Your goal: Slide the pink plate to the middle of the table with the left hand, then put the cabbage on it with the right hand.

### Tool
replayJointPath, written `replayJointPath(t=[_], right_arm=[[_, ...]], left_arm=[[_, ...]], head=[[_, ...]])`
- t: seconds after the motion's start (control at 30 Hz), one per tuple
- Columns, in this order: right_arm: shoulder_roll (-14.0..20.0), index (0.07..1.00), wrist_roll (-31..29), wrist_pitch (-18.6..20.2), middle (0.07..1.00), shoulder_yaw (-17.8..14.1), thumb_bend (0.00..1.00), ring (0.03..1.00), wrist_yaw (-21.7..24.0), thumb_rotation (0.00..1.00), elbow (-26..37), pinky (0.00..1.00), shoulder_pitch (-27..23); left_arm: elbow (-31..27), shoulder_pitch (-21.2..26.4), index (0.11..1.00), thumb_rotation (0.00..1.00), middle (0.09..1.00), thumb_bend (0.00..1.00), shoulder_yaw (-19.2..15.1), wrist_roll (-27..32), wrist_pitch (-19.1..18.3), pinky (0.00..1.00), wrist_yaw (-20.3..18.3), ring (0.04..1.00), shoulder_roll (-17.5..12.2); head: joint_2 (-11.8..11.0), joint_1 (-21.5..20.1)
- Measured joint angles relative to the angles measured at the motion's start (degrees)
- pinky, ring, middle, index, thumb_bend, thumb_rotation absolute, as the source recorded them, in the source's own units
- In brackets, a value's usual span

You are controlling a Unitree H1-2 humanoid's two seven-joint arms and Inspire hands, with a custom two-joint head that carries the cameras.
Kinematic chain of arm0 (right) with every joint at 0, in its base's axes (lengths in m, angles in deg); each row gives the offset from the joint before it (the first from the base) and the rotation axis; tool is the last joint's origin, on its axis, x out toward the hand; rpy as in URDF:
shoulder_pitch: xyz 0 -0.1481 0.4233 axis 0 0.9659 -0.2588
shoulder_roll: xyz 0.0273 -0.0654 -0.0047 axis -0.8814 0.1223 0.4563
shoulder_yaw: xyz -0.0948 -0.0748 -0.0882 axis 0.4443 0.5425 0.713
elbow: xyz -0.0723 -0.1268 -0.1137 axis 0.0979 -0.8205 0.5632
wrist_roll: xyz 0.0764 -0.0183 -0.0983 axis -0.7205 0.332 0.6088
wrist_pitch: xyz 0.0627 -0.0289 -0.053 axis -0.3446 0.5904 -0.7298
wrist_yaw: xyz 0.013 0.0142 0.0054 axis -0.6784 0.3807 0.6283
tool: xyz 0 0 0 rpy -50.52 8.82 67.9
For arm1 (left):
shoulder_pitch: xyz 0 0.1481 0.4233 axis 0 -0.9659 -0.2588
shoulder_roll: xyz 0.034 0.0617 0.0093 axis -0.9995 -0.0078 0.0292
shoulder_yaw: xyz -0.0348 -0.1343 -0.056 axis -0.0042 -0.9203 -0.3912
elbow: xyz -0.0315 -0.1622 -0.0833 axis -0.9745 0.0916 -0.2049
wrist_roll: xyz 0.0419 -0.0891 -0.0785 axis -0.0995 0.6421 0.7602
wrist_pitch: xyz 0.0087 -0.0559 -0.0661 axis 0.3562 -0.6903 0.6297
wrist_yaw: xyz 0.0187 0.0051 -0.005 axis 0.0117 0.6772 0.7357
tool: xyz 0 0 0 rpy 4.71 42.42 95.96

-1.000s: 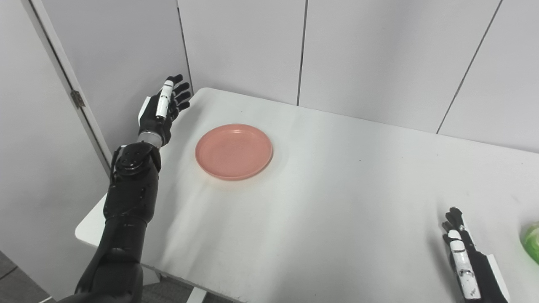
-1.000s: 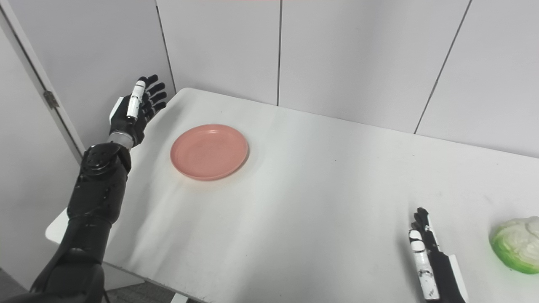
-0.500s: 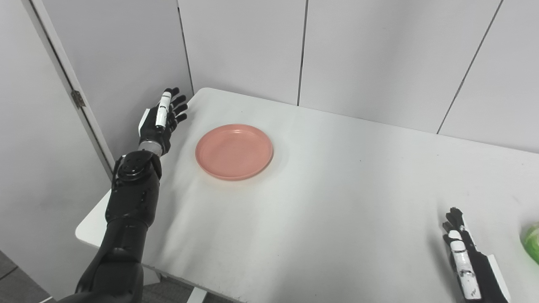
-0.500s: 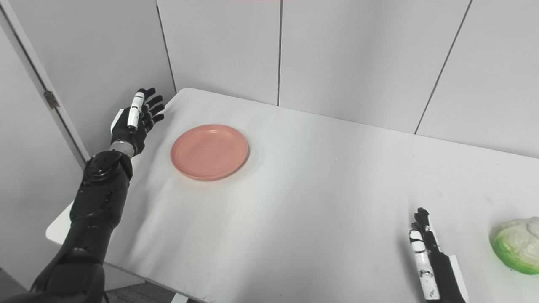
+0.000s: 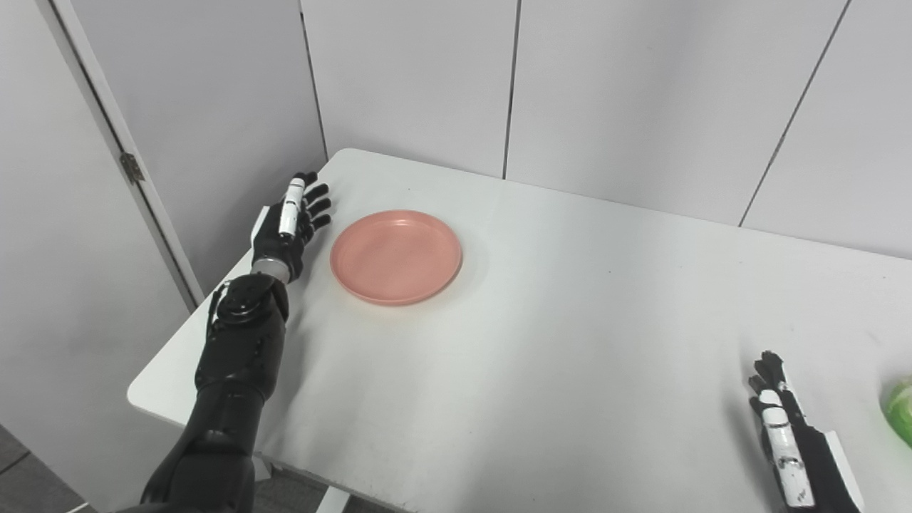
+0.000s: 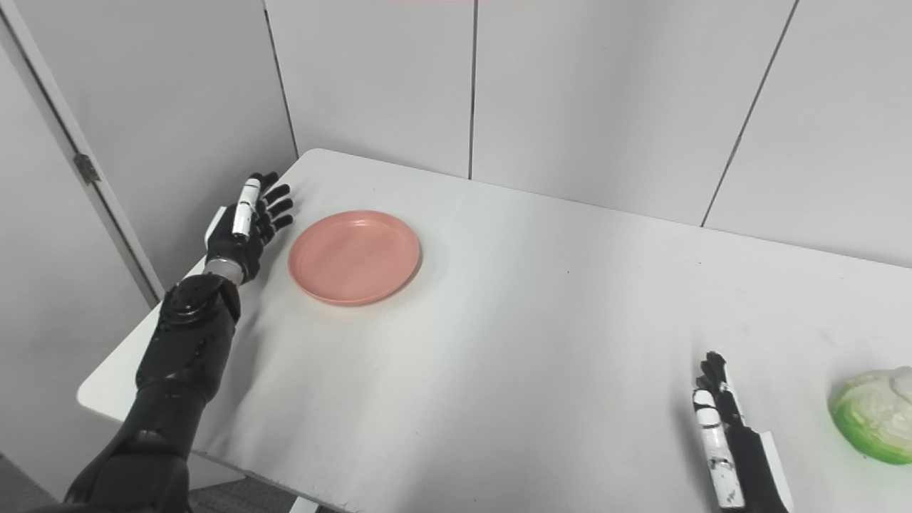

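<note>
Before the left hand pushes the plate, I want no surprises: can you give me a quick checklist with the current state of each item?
1. Left hand open, fingers apart, holding nothing: ok.
2. Left hand placed beside the pink plate on its outer side, for an inward push: ok.
3. Hand touching the plate's rim: not ok, a gap shows.
4. Table bare between plate and middle: ok.
5. Right hand empty and waiting near the cabbage: ok.
6. Left hand low enough to catch the rim: cannot tell.
</note>
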Motion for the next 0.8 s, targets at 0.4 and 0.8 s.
replayJointPath(t=[0.4, 0.8], right_arm=[[0.0, 1.000, -0.1, 0.1, 1.000, 0.0, 0.12, 1.000, 0.0, 1.00, 0.0, 1.00, 0.0], [0.0, 1.000, -0.3, 0.2, 1.000, 0.0, 0.13, 1.000, 0.0, 1.00, 0.0, 1.00, 0.0]], left_arm=[[2.2, -0.4, 0.860, 1.00, 0.874, 0.36, 1.8, -0.4, 4.3, 0.88, 0.3, 0.878, 0.7], [1.5, -1.0, 0.866, 1.00, 0.870, 0.36, 2.7, -0.3, 5.2, 0.88, 0.3, 0.881, 2.2]], head=[[0.4, -0.7], [0.8, -1.6]])
